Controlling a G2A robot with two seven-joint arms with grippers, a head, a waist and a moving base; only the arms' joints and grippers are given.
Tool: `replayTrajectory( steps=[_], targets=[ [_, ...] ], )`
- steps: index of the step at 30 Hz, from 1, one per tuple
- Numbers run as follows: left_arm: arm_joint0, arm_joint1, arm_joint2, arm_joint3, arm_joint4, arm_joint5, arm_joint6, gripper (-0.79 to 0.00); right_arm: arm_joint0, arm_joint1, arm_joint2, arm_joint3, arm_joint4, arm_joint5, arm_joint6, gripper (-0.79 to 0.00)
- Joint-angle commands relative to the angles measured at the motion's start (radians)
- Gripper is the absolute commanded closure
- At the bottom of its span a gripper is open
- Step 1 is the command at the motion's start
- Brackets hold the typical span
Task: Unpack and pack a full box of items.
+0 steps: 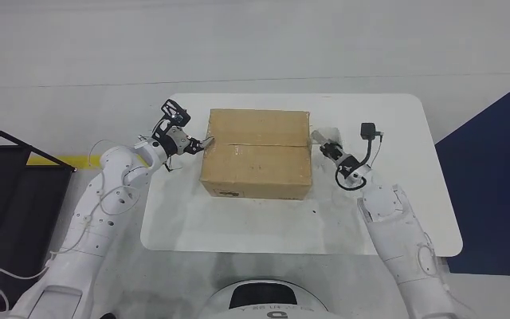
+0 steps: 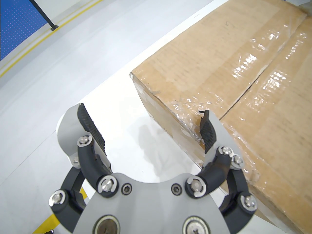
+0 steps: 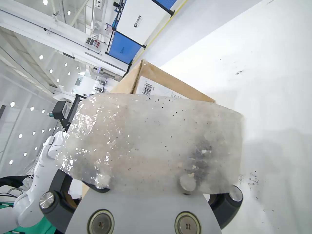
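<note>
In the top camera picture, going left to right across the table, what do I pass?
left gripper → cardboard box → right gripper

Brown rectangular cardboard box (image 1: 256, 153), closed, top flaps meeting at a centre seam under glossy clear tape (image 2: 246, 62), wrinkled at one corner. Sits upright mid white worktop (image 1: 382, 215); white barcode label (image 3: 151, 89) on one side wall.
</note>
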Motion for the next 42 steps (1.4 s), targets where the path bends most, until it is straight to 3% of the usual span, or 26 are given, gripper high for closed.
replayTrajectory(
  steps=[1, 13, 19, 24, 34, 38, 42],
  targets=[
    [0.0, 0.0, 0.0, 0.0, 0.0, 0.0, 0.0, -0.785, -0.021, 0.001, 0.001, -0.058, -0.047, 0.031, -0.023, -0.785],
    [0.0, 0.0, 0.0, 0.0, 0.0, 0.0, 0.0, -0.785, -0.204, 0.005, 0.049, -0.478, -0.231, 0.29, -0.164, -0.785],
    [0.0, 0.0, 0.0, 0.0, 0.0, 0.0, 0.0, -0.785, -0.248, 0.002, -0.033, -0.696, -0.494, 0.503, -0.149, -0.785],
    [0.0, 0.0, 0.0, 0.0, 0.0, 0.0, 0.0, -0.785, -0.153, -0.013, -0.25, -0.749, -0.753, 0.661, 0.003, -0.785],
    [0.0, 0.0, 0.0, 0.0, 0.0, 0.0, 0.0, -0.785, 0.159, -0.107, -0.665, -0.576, -1.016, 0.908, 0.236, -0.785],
    [0.0, 0.0, 0.0, 0.0, 0.0, 0.0, 0.0, -0.785, 0.21, -0.139, -0.724, -0.599, -1.049, 0.96, 0.24, -0.785],
    [0.0, 0.0, 0.0, 0.0, 0.0, 0.0, 0.0, -0.785, 0.172, -0.142, -0.674, -0.689, -1.045, 0.997, 0.197, -0.785]
  ],
)
